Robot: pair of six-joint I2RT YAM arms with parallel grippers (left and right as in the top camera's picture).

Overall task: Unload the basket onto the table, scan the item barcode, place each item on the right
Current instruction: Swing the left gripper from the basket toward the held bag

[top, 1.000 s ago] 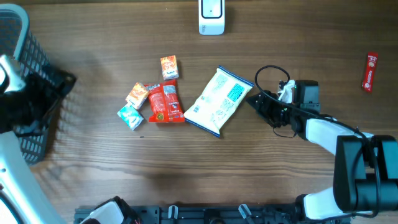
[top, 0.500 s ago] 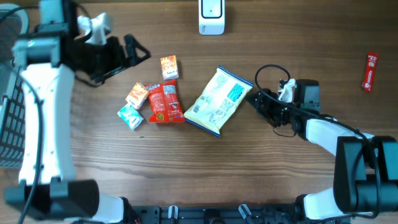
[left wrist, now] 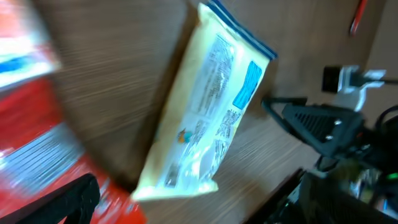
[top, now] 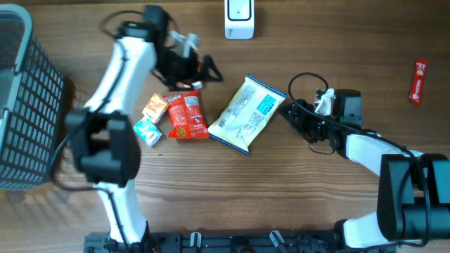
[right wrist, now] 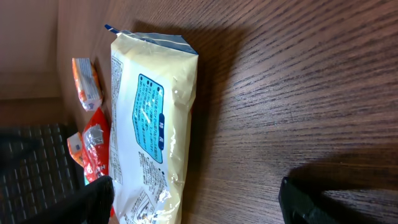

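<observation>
Standing wide open, empty: right pincer (top: 292,115) — cream pouch (top: 247,114) flat on table just ahead of its fingertips. Left pincer (top: 204,73) fully spread, gripping nothing — pouch ahead of it, red packet (top: 185,116) near.

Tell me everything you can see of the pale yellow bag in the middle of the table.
The pale yellow bag is a sealed, glossy plastic pouch with a blue strip along its far end, a bright blue label panel and fine dark print. It lies flat and diagonal on the wooden table, printed side up. Its near left corner sits close to the red packet; contact there is unclear. Nothing grips it.
</observation>
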